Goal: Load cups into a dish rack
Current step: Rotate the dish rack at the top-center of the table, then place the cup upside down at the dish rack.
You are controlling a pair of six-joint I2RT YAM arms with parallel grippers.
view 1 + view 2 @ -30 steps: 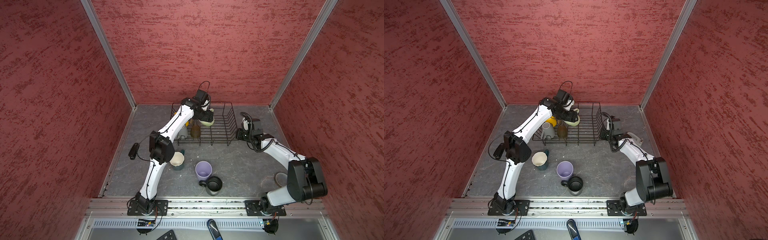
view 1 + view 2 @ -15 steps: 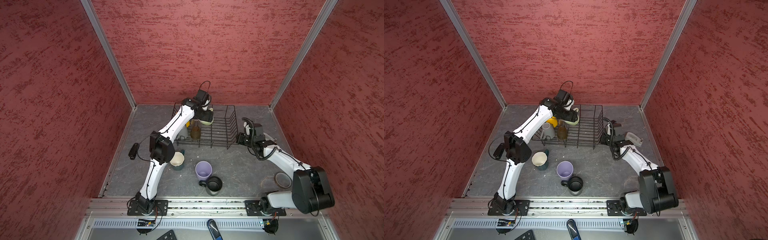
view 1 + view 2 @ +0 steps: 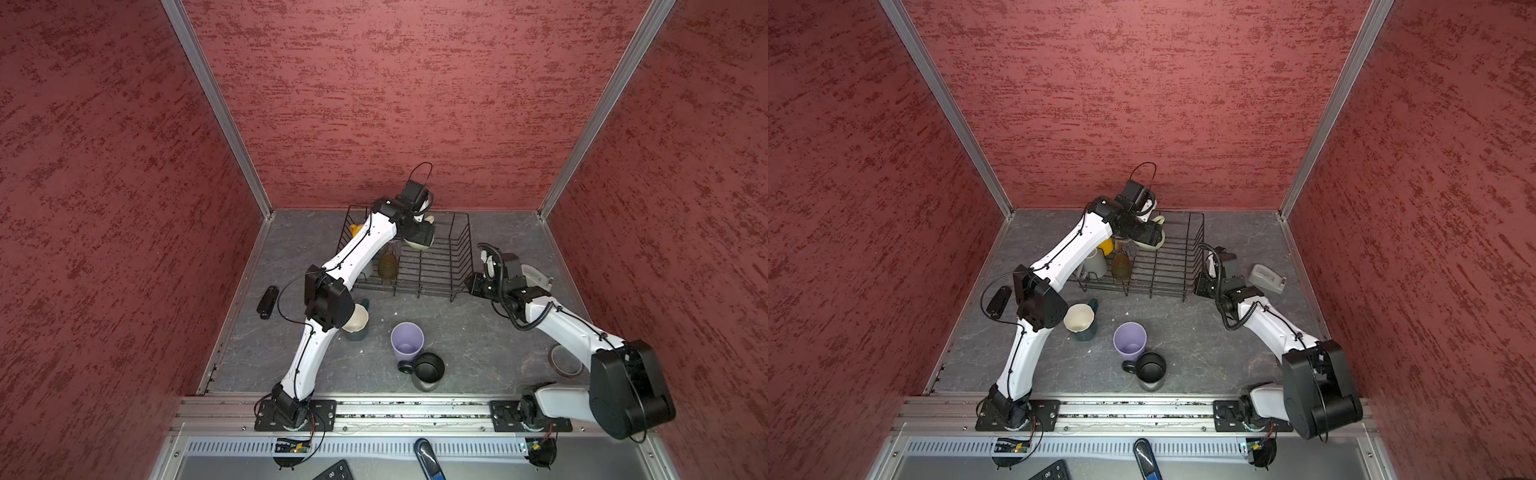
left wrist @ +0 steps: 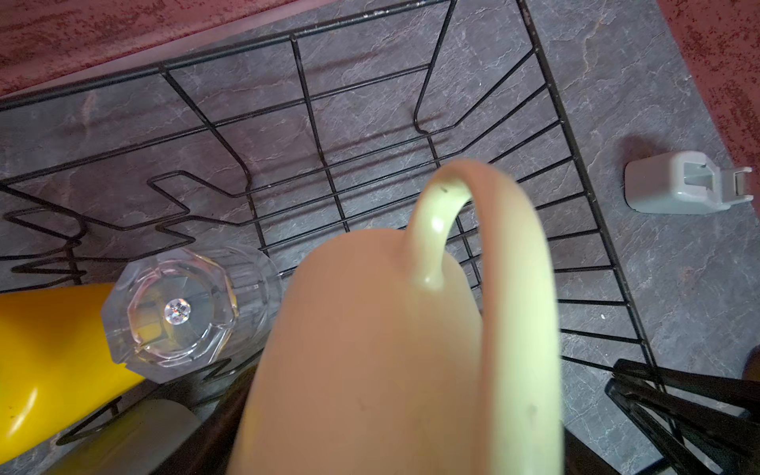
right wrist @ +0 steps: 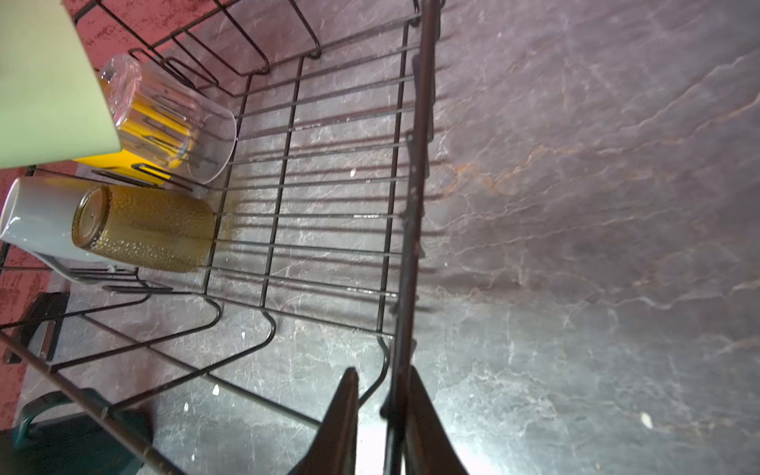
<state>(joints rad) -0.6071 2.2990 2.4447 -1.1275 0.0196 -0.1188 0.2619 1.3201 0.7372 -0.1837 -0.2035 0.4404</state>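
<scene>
The black wire dish rack [image 3: 461,249] [image 3: 1196,249] stands at the back of the table. In it lie a yellow mug [image 4: 49,362], a clear glass [image 4: 181,308], a grey mug [image 5: 37,222] and an amber glass [image 5: 148,228]. My left gripper [image 3: 419,237] hangs over the rack, shut on the pale green mug [image 4: 390,349] [image 3: 1152,245]. My right gripper [image 5: 380,395] [image 3: 471,284] straddles the rim wire at the rack's front right corner, jaws slightly apart. On the table in front stand a teal mug [image 3: 1081,322], a lilac tumbler [image 3: 1129,338] and a black mug [image 3: 1151,370].
A grey tape dispenser [image 3: 1266,279] [image 4: 678,185] sits right of the rack, just behind my right wrist. A tape roll [image 3: 564,360] lies under the right arm. A small black device [image 3: 268,301] lies by the left wall.
My right gripper has slid forward along the rack's right side to its front corner, and its jaws have parted a little. The left arm has barely moved with the pale green mug.
</scene>
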